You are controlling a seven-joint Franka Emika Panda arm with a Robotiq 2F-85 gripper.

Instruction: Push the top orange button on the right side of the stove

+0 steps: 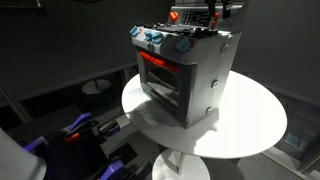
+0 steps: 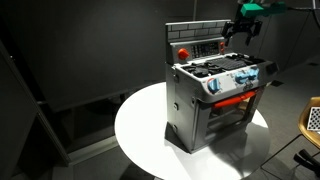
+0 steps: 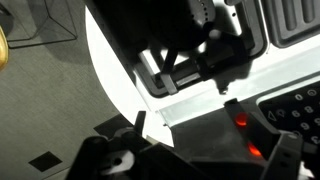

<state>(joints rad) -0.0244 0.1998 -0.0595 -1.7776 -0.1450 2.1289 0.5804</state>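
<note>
In an exterior view the stove (image 1: pixel 185 75) stands on the tabletop (image 1: pixel 250 122), claw (image 1: pixel 215 18) over its rear. In an exterior view the claw (image 2: pixel 243 38) hangs at the stove's (image 2: pixel 215 100) right rear corner. Wrist view — jaws apart, orange buttons (image 3: pixel 240 122) aglow; I'd press the upper one squarely with one fingertip

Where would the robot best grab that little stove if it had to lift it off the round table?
Probably the raised back panel, coming from above: it is a thin upright plate the tool could straddle, whereas the stove body looks too boxy and wide to span. The tool hangs near the panel's top edge.
</note>
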